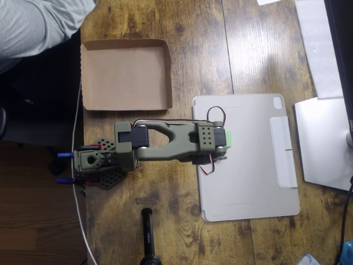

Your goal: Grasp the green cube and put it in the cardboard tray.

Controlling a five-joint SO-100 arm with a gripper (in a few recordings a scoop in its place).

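Now my gripper hides its jaws over the green cube; grip unclear, so I should center before heading to the cardboard tray.

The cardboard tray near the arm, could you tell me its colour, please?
Plain brown, in the overhead view: cardboard tray.

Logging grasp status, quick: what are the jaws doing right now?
Gripper: cannot be told; the arm hides its jaws, with the green cube peeking out beside it.
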